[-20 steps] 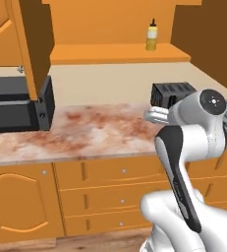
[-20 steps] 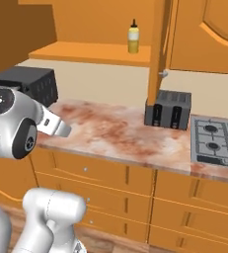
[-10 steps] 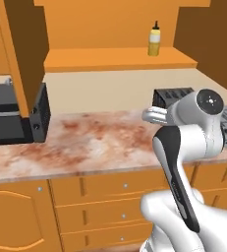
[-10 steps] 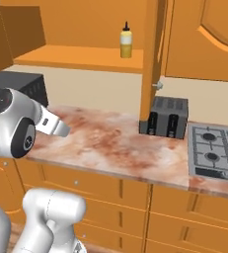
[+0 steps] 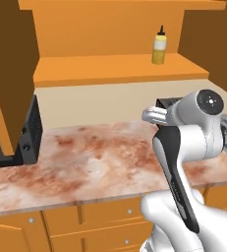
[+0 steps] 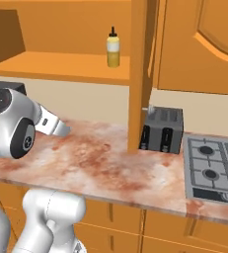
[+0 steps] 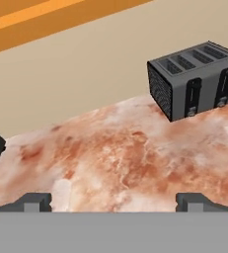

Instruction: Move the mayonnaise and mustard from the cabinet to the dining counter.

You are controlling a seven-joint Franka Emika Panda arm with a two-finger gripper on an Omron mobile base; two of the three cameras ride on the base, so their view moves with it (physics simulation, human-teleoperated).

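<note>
The base has driven in toward the wall counter (image 5: pixel 85 162), so the open cabinet (image 5: pixel 120 69) with the mustard (image 5: pixel 159 47) on its shelf and the toaster (image 6: pixel 162 129) at the counter's back edge loom larger.

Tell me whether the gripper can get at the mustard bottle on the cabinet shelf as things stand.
Probably yes. The mustard bottle stands alone on the open shelf with the doors swung aside. The gripper, jaws open, is low over the counter, so the arm must rise first.
</note>
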